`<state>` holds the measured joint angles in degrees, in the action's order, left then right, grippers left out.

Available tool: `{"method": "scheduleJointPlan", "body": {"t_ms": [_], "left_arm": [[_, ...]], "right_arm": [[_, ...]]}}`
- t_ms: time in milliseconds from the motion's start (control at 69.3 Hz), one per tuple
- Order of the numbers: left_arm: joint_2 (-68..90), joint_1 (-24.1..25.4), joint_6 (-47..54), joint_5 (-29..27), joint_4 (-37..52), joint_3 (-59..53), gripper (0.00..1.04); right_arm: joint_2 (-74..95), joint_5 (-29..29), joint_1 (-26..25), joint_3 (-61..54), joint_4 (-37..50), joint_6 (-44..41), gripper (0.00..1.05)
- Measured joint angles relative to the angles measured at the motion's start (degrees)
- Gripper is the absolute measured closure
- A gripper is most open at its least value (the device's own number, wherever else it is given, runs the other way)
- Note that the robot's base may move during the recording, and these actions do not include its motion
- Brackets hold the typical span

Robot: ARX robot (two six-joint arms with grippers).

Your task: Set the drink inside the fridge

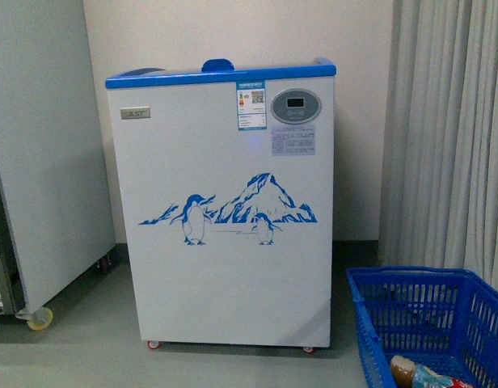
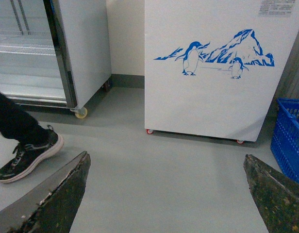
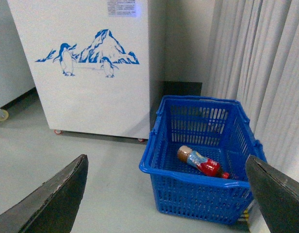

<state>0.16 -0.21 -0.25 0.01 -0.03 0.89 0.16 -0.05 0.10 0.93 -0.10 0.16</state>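
the drink point(image 3: 202, 162) lies in the blue basket point(image 3: 188, 174) beside the fridge point(image 1: 233, 283); both arms' jaws stand wide open, empty.

One fridge point(image 1: 225, 242), one grey cabinet point(image 1: 47, 145), one blue basket point(image 3: 188, 182), one drink bottle point(image 3: 200, 162), one black shoe point(image 2: 28, 155).

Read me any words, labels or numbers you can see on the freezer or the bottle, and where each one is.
Nothing reads cleanly.
Silver badge on the fridge: blurred.
Energy label: too small.
Grey notice under the display panel: too small.
Bottle label in the basket: blurred.
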Motion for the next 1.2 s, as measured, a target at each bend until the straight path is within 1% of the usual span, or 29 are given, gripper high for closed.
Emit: {"method": "scheduleJointPlan", "body": {"t_ms": [1198], "left_arm": [[0.0, 0.0, 0.0, 0.0, 0.0, 0.0, 0.08]], "right_arm": [[0.0, 0.02, 0.0, 0.0, 0.0, -0.02, 0.08]]}}
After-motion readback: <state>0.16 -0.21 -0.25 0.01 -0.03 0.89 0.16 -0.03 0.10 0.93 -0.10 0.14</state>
